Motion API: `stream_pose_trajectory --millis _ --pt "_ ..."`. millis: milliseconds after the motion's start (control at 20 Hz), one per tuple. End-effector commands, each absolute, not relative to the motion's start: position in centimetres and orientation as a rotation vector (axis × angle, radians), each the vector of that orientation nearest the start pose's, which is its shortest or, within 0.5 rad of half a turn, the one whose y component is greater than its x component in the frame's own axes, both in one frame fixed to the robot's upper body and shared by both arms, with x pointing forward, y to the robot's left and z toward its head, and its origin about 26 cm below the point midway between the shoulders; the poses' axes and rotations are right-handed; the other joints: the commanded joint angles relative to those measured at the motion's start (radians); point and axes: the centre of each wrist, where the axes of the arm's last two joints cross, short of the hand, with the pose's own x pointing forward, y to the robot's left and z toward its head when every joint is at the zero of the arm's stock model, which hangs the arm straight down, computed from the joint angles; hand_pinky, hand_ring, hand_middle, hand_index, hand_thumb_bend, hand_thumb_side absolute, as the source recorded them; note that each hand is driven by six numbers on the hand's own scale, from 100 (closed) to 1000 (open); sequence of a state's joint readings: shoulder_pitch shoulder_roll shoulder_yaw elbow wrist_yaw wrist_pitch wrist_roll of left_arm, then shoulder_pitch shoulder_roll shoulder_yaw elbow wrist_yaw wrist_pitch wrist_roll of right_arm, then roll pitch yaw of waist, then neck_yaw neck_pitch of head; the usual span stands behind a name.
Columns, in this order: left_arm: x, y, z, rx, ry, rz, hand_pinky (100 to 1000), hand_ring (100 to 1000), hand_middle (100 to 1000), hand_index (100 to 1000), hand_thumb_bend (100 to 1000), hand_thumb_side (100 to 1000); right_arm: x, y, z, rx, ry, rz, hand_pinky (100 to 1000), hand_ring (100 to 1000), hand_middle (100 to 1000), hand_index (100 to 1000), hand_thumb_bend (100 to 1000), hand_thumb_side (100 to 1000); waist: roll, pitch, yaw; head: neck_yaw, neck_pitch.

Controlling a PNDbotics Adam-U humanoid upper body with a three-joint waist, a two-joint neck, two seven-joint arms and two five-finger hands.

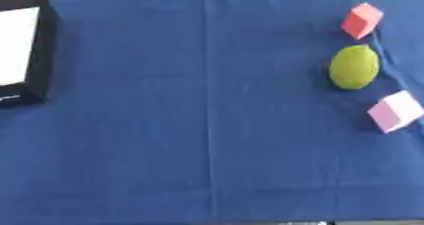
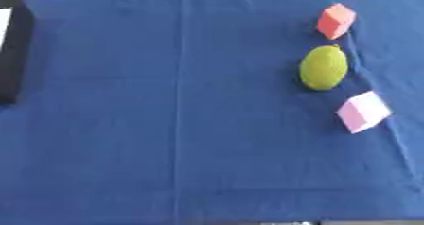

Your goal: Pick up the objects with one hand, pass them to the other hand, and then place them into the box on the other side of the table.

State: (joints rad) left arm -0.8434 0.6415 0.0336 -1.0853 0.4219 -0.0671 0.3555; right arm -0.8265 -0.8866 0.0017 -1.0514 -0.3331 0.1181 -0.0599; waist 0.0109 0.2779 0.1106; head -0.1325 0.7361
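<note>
Neither of my hands shows in either eye view, so I cannot tell how their fingers stand. On my right side of the blue cloth (image 1: 207,125) three objects lie in a loose column, apart from one another: a red block (image 2: 335,21) farthest away, a yellow-green oval fruit (image 2: 323,68) just nearer, and a pink block (image 2: 363,111) nearest. The black-walled box (image 1: 46,49), white inside, sits at my far left edge.
</note>
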Motion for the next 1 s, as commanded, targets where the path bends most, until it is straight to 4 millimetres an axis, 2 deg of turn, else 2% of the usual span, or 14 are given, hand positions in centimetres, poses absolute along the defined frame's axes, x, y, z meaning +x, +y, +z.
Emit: stream_pose_trajectory --millis 50,500,800,850,900,1000 --pt "43.6 38.8 26.4 0.411 -2.073 0.292 871 826 810 878 458 742 39.7 -46.1 31.6 -0.633 -1.856 0.106 837 789 776 845 487 444 0.000 -0.025 -0.001 -0.003 -0.003" --pt "43.6 38.6 26.4 0.407 -2.075 0.288 867 826 810 877 455 743 39.3 -45.9 32.1 -0.651 -1.858 0.171 841 793 781 849 505 435 0.001 -0.023 0.000 -0.004 0.000" --pt "43.5 38.7 26.6 0.416 -2.078 0.277 867 826 817 878 450 746 37.3 -44.7 33.4 -0.761 -1.844 0.519 868 820 805 865 526 415 -0.005 -0.021 0.001 -0.013 0.000" --pt "43.5 38.7 26.6 0.418 -2.077 0.275 866 826 818 877 449 747 36.9 -44.6 33.5 -0.779 -1.833 0.579 873 825 809 866 565 411 -0.006 -0.022 0.000 -0.014 -0.001" --pt "43.5 38.8 26.6 0.419 -2.077 0.273 866 826 818 878 448 747 36.5 -44.4 33.6 -0.797 -1.818 0.637 875 827 811 866 531 415 -0.007 -0.022 -0.001 -0.016 -0.001" --pt "43.5 38.8 26.6 0.424 -2.075 0.268 866 826 819 877 446 748 35.6 -44.2 33.8 -0.829 -1.779 0.735 881 834 819 867 541 422 -0.010 -0.022 -0.005 -0.016 -0.001"
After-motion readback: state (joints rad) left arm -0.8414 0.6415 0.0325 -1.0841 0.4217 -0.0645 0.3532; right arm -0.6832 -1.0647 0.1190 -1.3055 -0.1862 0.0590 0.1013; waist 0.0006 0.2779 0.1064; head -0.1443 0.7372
